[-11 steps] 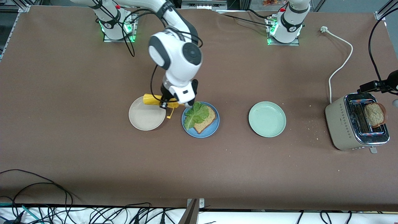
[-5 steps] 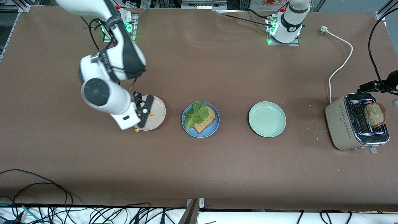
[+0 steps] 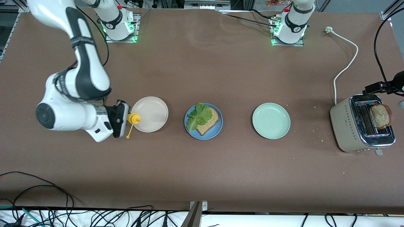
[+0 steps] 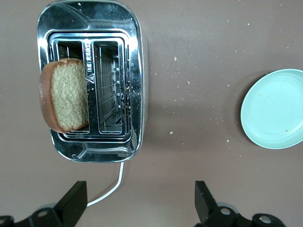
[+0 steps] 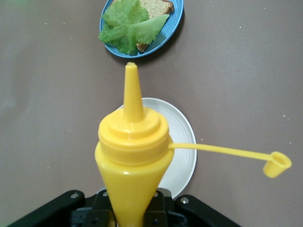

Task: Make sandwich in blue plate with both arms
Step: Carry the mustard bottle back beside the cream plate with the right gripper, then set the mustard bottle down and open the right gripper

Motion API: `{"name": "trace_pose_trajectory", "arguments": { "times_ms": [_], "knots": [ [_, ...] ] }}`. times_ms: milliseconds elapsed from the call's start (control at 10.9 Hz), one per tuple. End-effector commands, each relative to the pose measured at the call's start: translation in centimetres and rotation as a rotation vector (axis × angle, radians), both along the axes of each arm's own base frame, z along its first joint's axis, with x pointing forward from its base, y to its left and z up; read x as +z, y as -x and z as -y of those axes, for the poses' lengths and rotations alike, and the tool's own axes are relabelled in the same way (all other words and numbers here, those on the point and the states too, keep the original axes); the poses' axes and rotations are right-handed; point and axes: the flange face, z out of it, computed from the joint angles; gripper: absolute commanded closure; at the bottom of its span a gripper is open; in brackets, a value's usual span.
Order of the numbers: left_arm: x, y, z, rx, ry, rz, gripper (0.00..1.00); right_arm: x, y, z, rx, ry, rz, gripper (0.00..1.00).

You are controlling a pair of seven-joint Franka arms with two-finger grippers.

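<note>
While right gripper point(image 3: 121, 117) clamps yellow bottle point(image 3: 133, 119) beside beige plate point(image 3: 149, 114), cap dangles on tether, nozzle bare: likely parking after saucing. Left gripper point(image 4: 137, 205) hangs wide open, empty, over toaster point(image 4: 92, 80), toast point(image 4: 64, 101) standing in slot, probably next pick. Blue plate point(image 3: 203, 121) holds bread point(image 3: 209, 121) and lettuce point(image 3: 198, 116). Sauce not discernible; right fingers hidden under bottle.

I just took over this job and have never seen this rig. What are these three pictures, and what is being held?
Two white robot arms work at a brown table. The wide picture looks down from across it; the other two come from wrist cameras.

The right gripper, beside the beige plate, is shut on a yellow squeeze bottle, cap dangling. The left gripper hangs open above the toaster, where a bread slice sticks up.

The blue plate holds bread and lettuce. A mint plate sits beside it.
</note>
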Motion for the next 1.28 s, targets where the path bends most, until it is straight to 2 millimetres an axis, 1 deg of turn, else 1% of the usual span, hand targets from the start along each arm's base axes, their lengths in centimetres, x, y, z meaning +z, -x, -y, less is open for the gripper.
{"name": "trace_pose_trajectory", "arguments": {
  "times_ms": [0,91,183,274,366,457,549,640,823,1006,1189],
  "knots": [
    [0.7,0.5,0.3,0.013,0.006,0.012,0.0,-2.7,0.3,5.2,0.078,-0.197,0.02,0.87],
    [0.7,0.4,0.3,-0.005,-0.021,0.016,0.0,-4.5,0.6,7.6,0.096,-0.262,0.026,0.87],
    [0.9,0.3,-0.6,-0.021,-0.069,0.025,0.0,-6.1,1.1,9.5,0.124,-0.315,0.025,0.87],
    [1.2,0.3,-1.0,-0.013,-0.037,0.038,0.0,-8.1,1.4,10.6,0.155,-0.353,0.03,0.87],
    [1.0,0.5,-1.2,-0.005,-0.025,0.036,0.0,-9.9,1.8,12.5,0.169,-0.397,0.019,0.86],
    [0.9,0.5,-1.1,-0.007,-0.024,0.035,0.0,-12.2,2.4,13.9,0.163,-0.488,-0.007,0.86],
    [1.0,0.5,-1.6,-0.002,-0.029,0.037,0.0,-14.2,2.9,15.2,0.173,-0.571,-0.002,0.86],
    [1.2,0.6,-2.9,0.016,-0.042,0.053,0.0,-15.6,3.2,16.3,0.182,-0.613,0.007,0.86],
    [0.3,0.5,-7.5,0.079,-0.054,0.128,0.0,-16.7,3.6,16.5,0.199,-0.672,0.017,0.86],
    [-1.9,-0.4,-10.5,0.095,-0.085,0.181,0.0,-18.7,4.5,16.9,0.242,-0.764,0.033,0.86],
    [-4.9,-1.3,-12.3,0.087,-0.097,0.177,0.0,-19.6,5.0,17.8,0.239,-0.81,0.038,0.86]
  ]
}}
